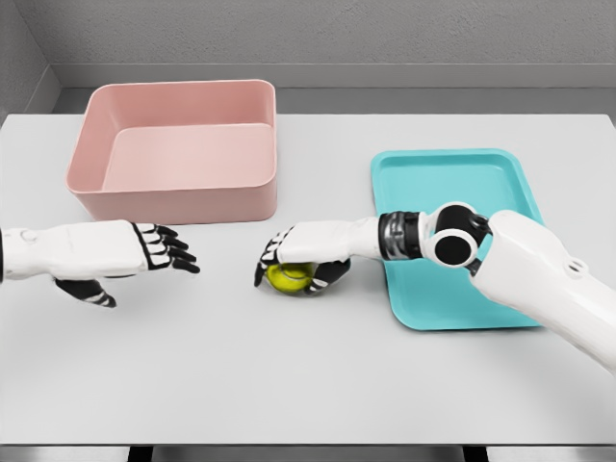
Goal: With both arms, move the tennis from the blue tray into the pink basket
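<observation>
Two glossy white arms reach over the smooth pale desk (308, 375). The right hand (303, 255) has its black-jointed fingers (332, 273) curled around the fuzzy yellow-green tennis ball (290, 277), held just above the desk, left of the flat, round-cornered blue tray (452, 173). The left hand (154, 250) hovers near it with fingers (178, 252) spread, holding nothing. Behind them sits the deep, matte, rectangular pink basket (178, 202).

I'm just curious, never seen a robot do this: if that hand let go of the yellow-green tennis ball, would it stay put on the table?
Probably yes: the yellow-green tennis ball is round but the white table is flat, so it would likely stay in about the same spot. It looks light, since the right hand alone cups it.
</observation>
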Available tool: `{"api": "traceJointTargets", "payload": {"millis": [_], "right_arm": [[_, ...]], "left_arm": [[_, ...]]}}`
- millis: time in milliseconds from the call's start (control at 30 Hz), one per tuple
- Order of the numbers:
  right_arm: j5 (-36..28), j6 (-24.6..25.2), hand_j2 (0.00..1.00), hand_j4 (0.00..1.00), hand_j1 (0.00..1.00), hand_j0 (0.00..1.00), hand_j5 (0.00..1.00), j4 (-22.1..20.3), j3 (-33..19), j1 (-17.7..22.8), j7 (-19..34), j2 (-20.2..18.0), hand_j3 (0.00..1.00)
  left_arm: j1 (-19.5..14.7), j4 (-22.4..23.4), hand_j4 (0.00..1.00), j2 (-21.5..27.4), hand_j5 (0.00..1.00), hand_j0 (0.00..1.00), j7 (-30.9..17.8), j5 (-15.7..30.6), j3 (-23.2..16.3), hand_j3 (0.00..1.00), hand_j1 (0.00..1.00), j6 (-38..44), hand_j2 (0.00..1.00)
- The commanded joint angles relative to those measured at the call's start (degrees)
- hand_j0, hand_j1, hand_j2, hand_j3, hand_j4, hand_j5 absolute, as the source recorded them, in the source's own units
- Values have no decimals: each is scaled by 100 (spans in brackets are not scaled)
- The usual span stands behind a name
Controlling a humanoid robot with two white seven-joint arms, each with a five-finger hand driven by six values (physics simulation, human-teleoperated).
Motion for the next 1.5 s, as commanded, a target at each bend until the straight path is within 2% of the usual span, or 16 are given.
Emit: {"api": "traceJointTargets", "payload": {"millis": [0,67,200,300,400,467,567,667,733,800,867,933,1000,1067,1333,1467], "right_arm": [[-19,57,100,100,100,100,100,-16,-3,0,5,14,100],[-19,39,100,100,100,100,100,-34,15,-18,-4,14,100],[-19,4,100,100,100,100,100,-253,-11,-114,-4,-162,100],[-28,-119,100,100,100,100,100,-587,-134,-290,-22,-592,100],[-28,-743,100,100,100,100,100,-614,-442,-290,-22,-1243,100],[-37,-903,100,100,100,100,100,-614,-626,-281,-22,-1700,100],[-37,-903,100,100,100,100,100,-596,-846,-281,-22,-2051,100],[-37,-903,100,100,100,100,100,-561,-899,-255,-13,-2377,100],[-37,-903,100,100,100,100,100,-535,-1162,-167,-215,-2781,100],[-37,-903,100,100,100,100,100,-517,-1251,-123,-654,-2816,100],[-46,-903,100,100,100,100,100,-377,-1268,-18,-690,-2948,100],[-46,-903,100,100,100,100,100,-306,-1277,-9,-690,-2983,100],[-46,-903,100,100,100,100,100,-306,-1356,-9,-681,-3001,100],[-46,-903,100,100,100,100,100,-306,-1365,-26,-655,-3054,100],[-46,-903,100,100,100,100,100,-297,-1365,-9,-637,-3018,100],[-46,-903,100,100,100,100,100,-288,-1356,-9,-646,-3036,100]], "left_arm": [[0,0,100,-5,100,100,475,171,-45,100,100,14,100],[-9,0,100,-14,100,100,388,66,-45,100,100,14,100],[9,0,100,-5,100,100,-210,-365,-53,100,100,14,100],[-18,0,100,-31,100,100,-544,-620,-36,100,100,14,100],[-70,18,100,-251,100,100,-544,-664,-36,100,100,14,100],[-132,9,100,-471,100,100,-588,-585,-45,100,100,14,100],[-158,0,100,-602,100,100,-579,-233,-361,100,100,14,100],[-474,9,100,-1033,100,100,-579,-233,-422,100,100,14,100],[-922,184,100,-1402,100,100,-579,-269,-774,100,100,14,100],[-1107,431,100,-1780,100,100,-579,-286,-862,100,100,14,100],[-1213,439,100,-1965,100,100,-562,-286,-871,100,100,14,100],[-1450,448,100,-2202,100,100,-544,-233,-1169,100,100,14,100],[-1564,527,100,-2430,100,100,-544,-242,-1249,100,100,14,100],[-1767,1002,100,-2703,100,100,-553,-339,-1539,100,100,14,100],[-1837,1257,100,-2791,100,100,-650,-673,-1565,100,100,14,100],[-1881,1749,100,-3107,100,100,-641,-761,-1565,100,100,14,100]]}}
